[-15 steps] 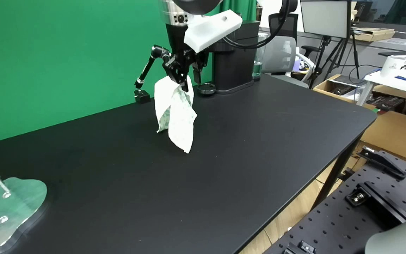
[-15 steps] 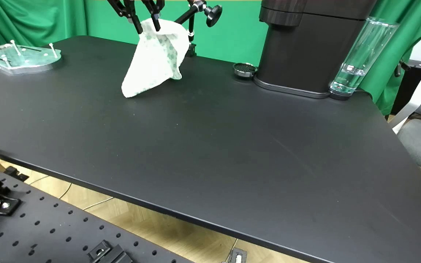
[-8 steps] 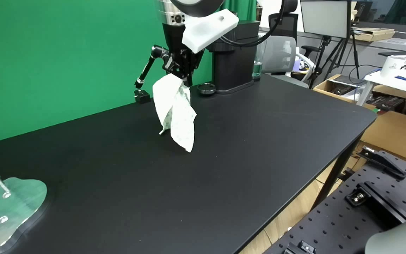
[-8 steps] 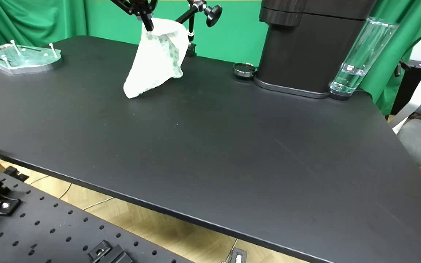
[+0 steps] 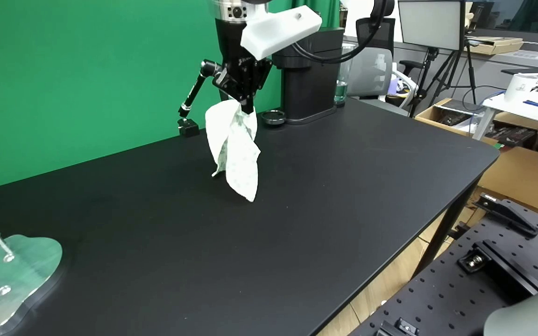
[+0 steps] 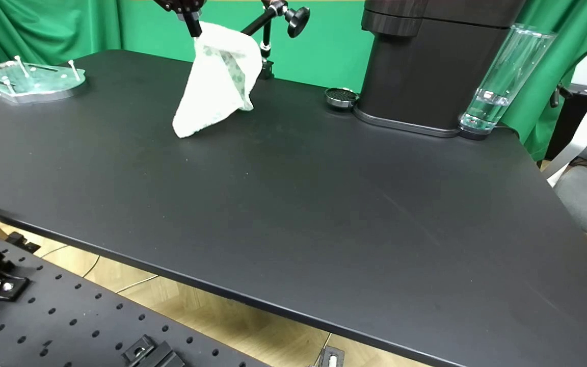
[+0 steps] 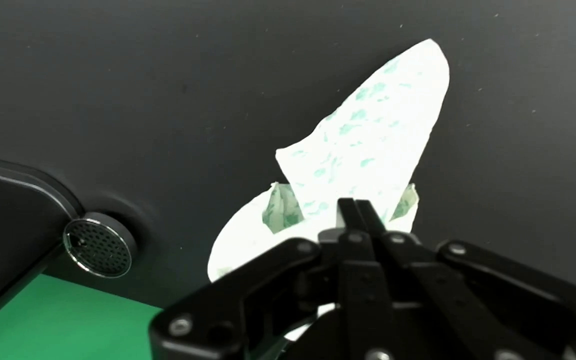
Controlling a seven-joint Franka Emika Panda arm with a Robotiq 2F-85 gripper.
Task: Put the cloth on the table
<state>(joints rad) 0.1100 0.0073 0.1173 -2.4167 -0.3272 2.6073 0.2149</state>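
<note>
The white cloth (image 5: 238,149) with green marks hangs at the back of the black table (image 5: 273,256). It appears draped over the arm of a black stand and also shows in an exterior view (image 6: 217,81) and the wrist view (image 7: 368,135). Its lower end is at or just above the tabletop; I cannot tell which. My gripper (image 5: 247,112) is at the cloth's upper part in both exterior views (image 6: 195,34). In the wrist view its fingertips (image 7: 358,202) are together, with the cloth at them. The fold between the fingers is hidden.
The black jointed stand (image 6: 260,21) is right behind the cloth. A dark coffee machine (image 6: 426,66) with a clear water tank (image 6: 492,97) stands at the back. A round metal filter cup (image 6: 342,97) is beside it. A clear green plate with bolts (image 5: 26,266) lies on the table.
The gripper's fingers were apart one second ago and have closed. The gripper has then risen slightly, and the cloth's upper edge has been drawn toward it.
</note>
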